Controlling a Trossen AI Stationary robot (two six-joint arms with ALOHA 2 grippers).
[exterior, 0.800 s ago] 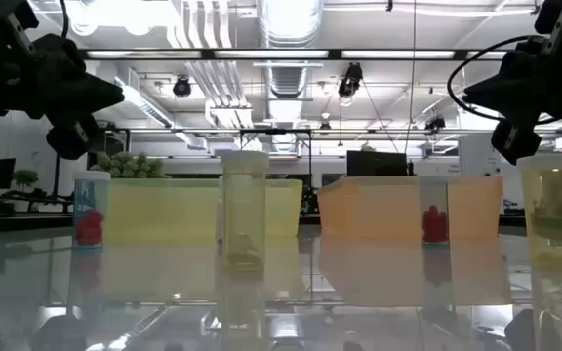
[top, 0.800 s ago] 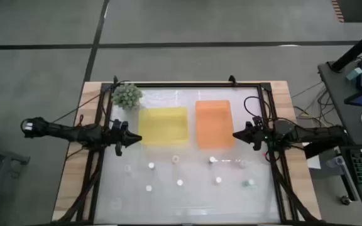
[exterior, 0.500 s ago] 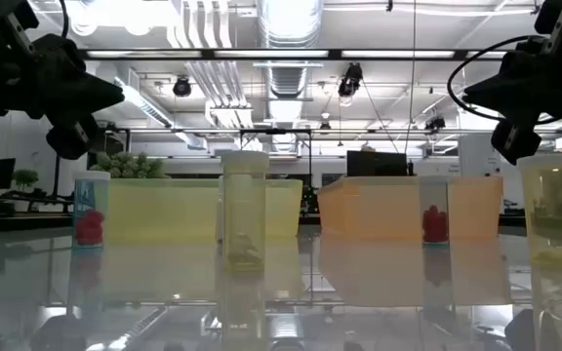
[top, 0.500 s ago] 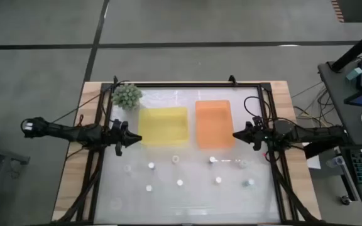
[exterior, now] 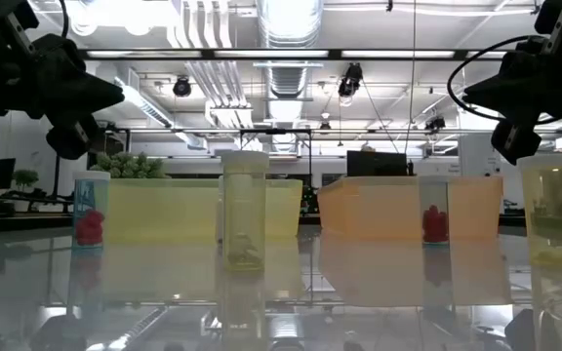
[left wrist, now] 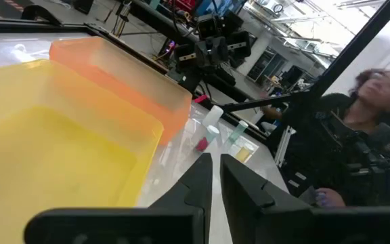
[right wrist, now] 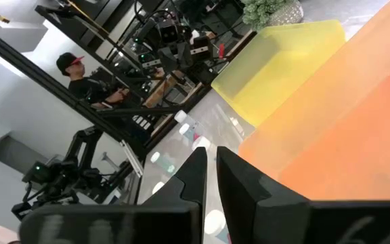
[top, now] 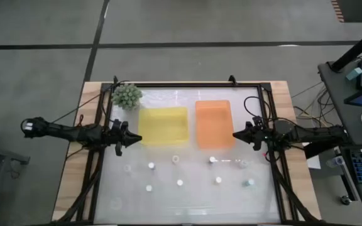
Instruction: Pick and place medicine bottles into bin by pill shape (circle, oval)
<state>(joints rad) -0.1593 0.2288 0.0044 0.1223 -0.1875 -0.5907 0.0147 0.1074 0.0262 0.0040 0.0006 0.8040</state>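
Both arms hover in a ready pose. The left end effector (top: 132,139), fingers nearly together and empty, sits beside the yellow bin (top: 163,125); the right end effector (top: 236,134), likewise empty, flanks the orange bin (top: 213,123). The medicine bottles (top: 180,182) stand scattered on the tabletop (top: 187,204) between them, unsorted.

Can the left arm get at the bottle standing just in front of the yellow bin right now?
Probably yes. The left gripper hangs above the table beside the yellow bin, and nothing lies between it and that bottle.
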